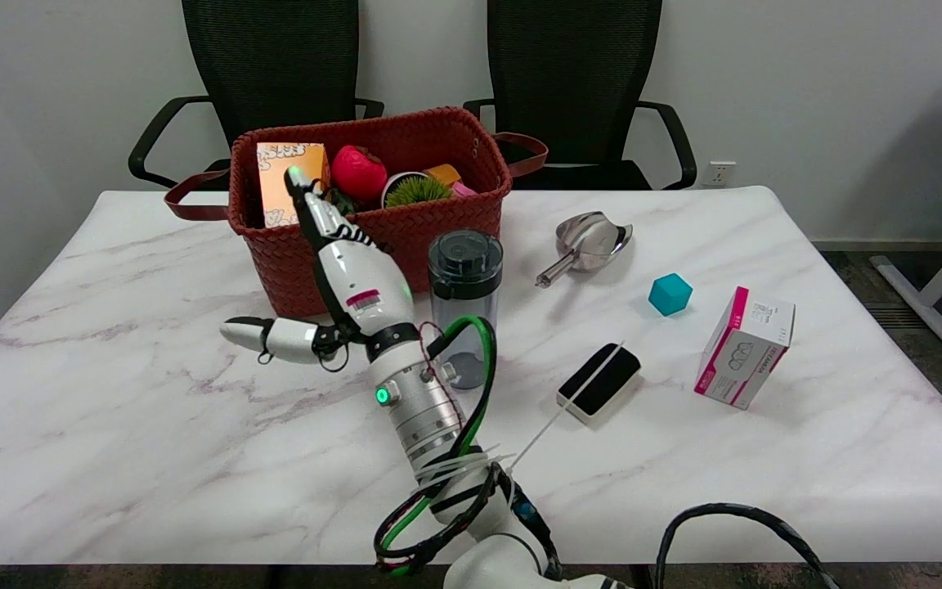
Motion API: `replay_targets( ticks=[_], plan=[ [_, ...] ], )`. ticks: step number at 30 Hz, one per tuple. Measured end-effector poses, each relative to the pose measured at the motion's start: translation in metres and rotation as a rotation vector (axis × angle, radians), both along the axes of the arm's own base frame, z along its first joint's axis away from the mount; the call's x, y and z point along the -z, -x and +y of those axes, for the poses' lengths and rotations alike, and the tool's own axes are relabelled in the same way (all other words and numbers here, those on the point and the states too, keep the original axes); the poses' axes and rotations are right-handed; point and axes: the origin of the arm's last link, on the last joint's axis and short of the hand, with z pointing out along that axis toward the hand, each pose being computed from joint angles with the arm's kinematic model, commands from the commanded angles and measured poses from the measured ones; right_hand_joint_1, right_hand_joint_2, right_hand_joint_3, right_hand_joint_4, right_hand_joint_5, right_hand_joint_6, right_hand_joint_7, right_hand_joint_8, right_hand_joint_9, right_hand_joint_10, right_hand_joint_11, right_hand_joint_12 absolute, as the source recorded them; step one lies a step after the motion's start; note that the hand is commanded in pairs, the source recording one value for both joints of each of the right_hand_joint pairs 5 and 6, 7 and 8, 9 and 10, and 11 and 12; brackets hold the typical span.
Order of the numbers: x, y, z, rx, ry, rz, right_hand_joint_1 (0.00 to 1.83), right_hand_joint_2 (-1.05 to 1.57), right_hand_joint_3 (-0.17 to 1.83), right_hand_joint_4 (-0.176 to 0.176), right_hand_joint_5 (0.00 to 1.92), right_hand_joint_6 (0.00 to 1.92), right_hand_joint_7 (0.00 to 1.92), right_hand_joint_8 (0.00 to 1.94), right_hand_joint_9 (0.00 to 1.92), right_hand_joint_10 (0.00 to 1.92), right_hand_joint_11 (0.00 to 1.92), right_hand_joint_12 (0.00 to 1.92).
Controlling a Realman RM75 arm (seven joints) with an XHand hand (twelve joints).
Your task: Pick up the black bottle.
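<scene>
The right hand (338,282) hovers empty, fingers spread, thumb out to the side. The black bottle (464,307) stands upright just beside it. It looks rigid, smooth, probably light and slippery; I'd wrap the body below the lid.

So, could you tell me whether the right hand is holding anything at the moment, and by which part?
Nothing is held. The right hand is open, fingers spread, just left of the black bottle and not gripping it.
</scene>
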Motion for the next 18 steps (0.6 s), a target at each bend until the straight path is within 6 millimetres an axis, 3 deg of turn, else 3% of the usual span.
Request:
replay_targets(
  ticks=[18],
  plan=[
    [-0.024, -0.032, 0.011, -0.126, 0.074, -0.100, 0.92, 0.79, 0.04, 0.000, 0.00, 0.00, 0.01, 0.01, 0.19, 0.19, 0.22, 0.22]
  ],
)
